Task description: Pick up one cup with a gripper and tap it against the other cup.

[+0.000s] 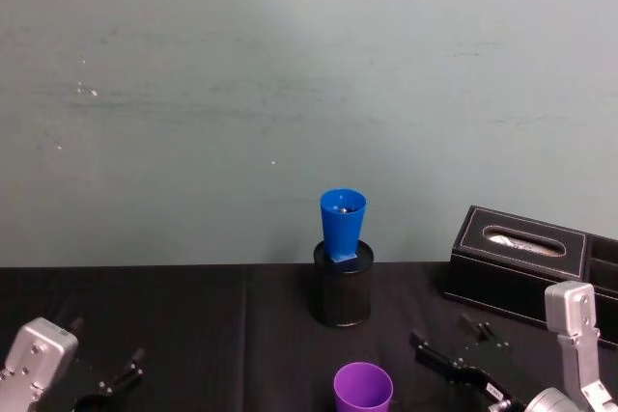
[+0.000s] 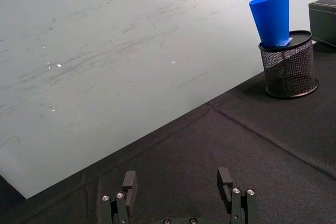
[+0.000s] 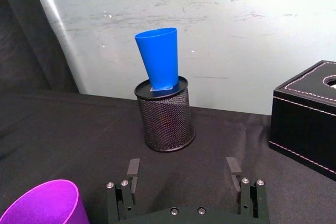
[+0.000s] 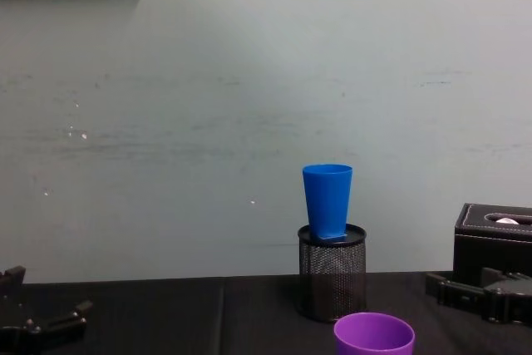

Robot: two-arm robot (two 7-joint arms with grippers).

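We are at the very start: no cup is picked up yet. Our right claw (image 3: pixel 184 174) hangs low over the black tabletop (image 1: pixel 193 315), at about 5 o'clock in the head view, and its two fingers are spread wide with nothing between them. The purple cup (image 1: pixel 363 388) stands upright on the tabletop at about 6 o'clock, near our right claw and to its left, but not touching it. The blue cup (image 1: pixel 342 227) sits near the middle of the head view, farther back. It stands upright on the top of a black mesh pen holder (image 1: pixel 342 291). A black tissue box (image 1: pixel 526 258) sits at about 4 o'clock, behind our right arm. Our left claw (image 2: pixel 178 187) rests low at about 7 o'clock, well apart from both cups, with its fingers spread and empty too. We think the next move is to swing our right claw to the left, put one finger on each side of the purple cup's wall, and squeeze gently. After that we would lift it and carry it back toward the blue cup. The tap should be soft, we think, because the blue cup sits high and might tip over.
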